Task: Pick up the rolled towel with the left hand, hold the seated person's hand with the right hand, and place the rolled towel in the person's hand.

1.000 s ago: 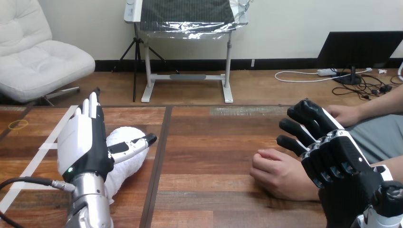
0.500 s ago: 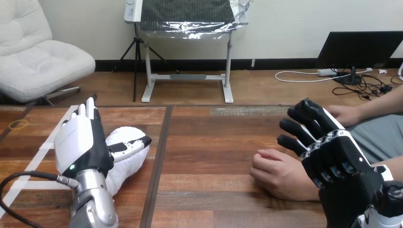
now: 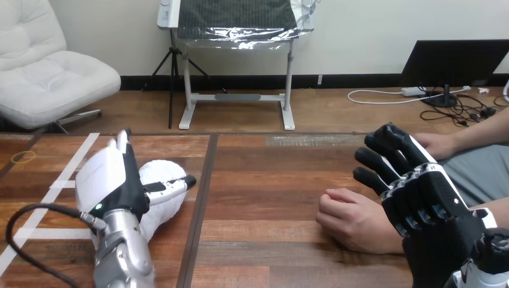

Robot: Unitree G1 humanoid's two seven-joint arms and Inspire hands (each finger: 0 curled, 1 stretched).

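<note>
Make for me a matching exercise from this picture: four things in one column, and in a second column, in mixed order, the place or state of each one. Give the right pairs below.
Things
1. rolled towel
2. right hand
3. person's nearer hand
4. yellow ring

Places or states
A. loosely curled, resting on the table, right of its middle
B. at the table's far left edge
C. white, beside the left hand
D. black fingers spread, at the table's right side

Pairs: 1-C, 2-D, 3-A, 4-B
</note>
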